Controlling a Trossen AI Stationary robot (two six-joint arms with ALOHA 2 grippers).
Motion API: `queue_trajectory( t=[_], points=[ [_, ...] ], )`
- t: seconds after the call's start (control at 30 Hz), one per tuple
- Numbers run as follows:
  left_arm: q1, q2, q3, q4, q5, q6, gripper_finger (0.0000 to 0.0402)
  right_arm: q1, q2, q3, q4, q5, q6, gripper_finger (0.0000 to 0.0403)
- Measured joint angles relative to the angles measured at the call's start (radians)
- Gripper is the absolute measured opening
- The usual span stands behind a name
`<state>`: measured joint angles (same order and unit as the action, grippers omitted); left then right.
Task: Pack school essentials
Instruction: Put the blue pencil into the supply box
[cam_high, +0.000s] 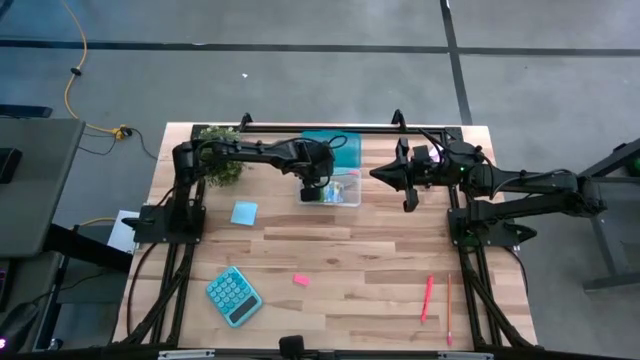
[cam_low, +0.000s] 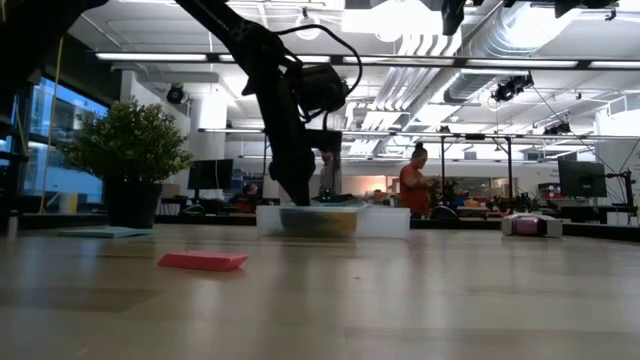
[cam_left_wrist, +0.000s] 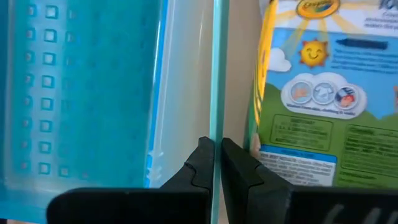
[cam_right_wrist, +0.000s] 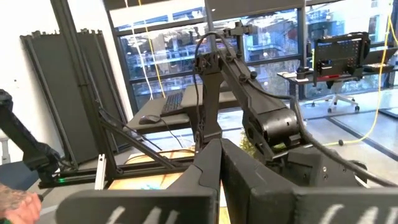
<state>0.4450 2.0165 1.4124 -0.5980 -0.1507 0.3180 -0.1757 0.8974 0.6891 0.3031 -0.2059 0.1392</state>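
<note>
Calculator (cam_high: 233, 296): lying flat near the front left corner of the table (cam_high: 340, 300), well apart from the box; keys visible, no readable writing; larger item, probably not for packing.
Note pad (cam_high: 244, 213): light-blue square, flat on the wood left of the clear box (cam_high: 332, 190), within easy reach of the left arm.
Eraser (cam_high: 300, 280): pink, flat, near the middle front; in the low view (cam_low: 203, 261) closest thing to the camera.
Left gripper (cam_high: 318, 188): down inside the clear box; fingers (cam_left_wrist: 239, 169) almost together with only a thin slit between, closed on a thin teal edge.
Crayon box (cam_left_wrist: 311, 99): lying in the clear box, just beside the left fingers; partly cut yellow logo and a sun drawing printed, small text not readable.
Teal lid (cam_high: 330, 147): behind the clear box, set aside so the opening stays free.
Right gripper (cam_high: 408, 203): waiting in the air right of the clear box; fingers close together, empty.
Pen (cam_high: 427, 297): pink-red, near the front right, not yet packed.
Pencil (cam_high: 449, 310): thin, just beside the pen.
</note>
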Motion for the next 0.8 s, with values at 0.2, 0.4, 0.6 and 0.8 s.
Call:
queue_trajectory(
  t=[0.2,0.4,0.6,0.8],
  points=[
    [0.001,0.003,0.0,-0.011,-0.028,-0.008,0.0001,0.0,0.0,0.0,0.0,0.021,0.018,0.0],
    [-0.003,0.003,0.0,-0.025,-0.042,-0.01,0.0018,0.0,0.0,0.0,0.0,0.021,0.02,0.0],
    [-0.015,0.002,0.0,-0.031,-0.044,-0.009,0.0053,0.0,0.0,0.0,0.0,0.021,0.018,0.0],
    [-0.015,0.001,0.0,-0.033,-0.044,-0.011,0.0087,0.0,0.0,0.0,0.0,0.021,0.02,0.0]
  ],
)
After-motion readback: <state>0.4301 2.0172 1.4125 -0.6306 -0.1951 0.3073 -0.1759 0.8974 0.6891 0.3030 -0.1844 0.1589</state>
